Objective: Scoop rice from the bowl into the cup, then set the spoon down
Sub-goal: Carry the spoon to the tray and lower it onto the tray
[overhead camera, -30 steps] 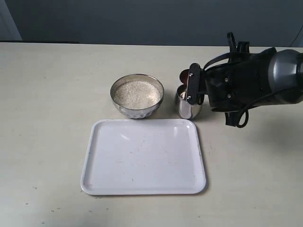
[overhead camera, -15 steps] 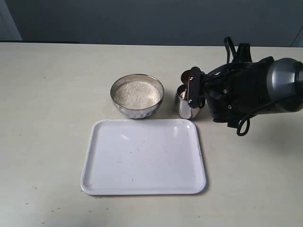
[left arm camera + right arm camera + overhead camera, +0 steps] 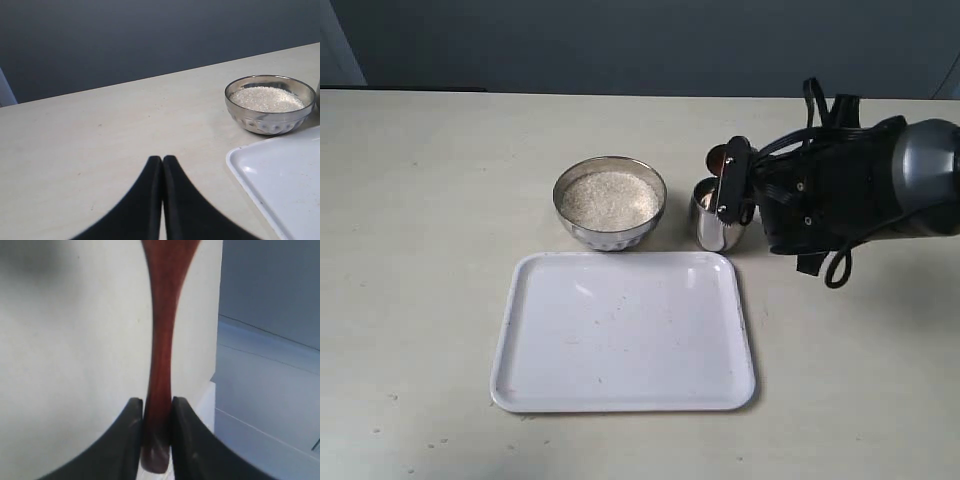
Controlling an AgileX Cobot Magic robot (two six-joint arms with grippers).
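The steel bowl [image 3: 610, 202] [image 3: 269, 103] holds a level heap of pale rice [image 3: 610, 199] [image 3: 266, 98]. To its right stands the small steel cup [image 3: 716, 224]. My right gripper [image 3: 731, 180] [image 3: 157, 405] is shut on the slim handle of the reddish-brown spoon [image 3: 162, 340], right over the cup. The spoon's oval end [image 3: 717, 158] pokes out just behind the cup's far rim. My left gripper [image 3: 162, 160] is shut on nothing, high over bare table left of the bowl; it does not show in the exterior view.
A white tray [image 3: 624, 332] [image 3: 280, 185] lies in front of the bowl and cup. The right arm's dark bulk [image 3: 850, 190] fills the space right of the cup. A dark wall runs along the table's far edge.
The right gripper and spoon have shifted slightly over the cup, the spoon's end sitting a little further right and the wrist turned a bit. Bowl, cup and tray have not moved.
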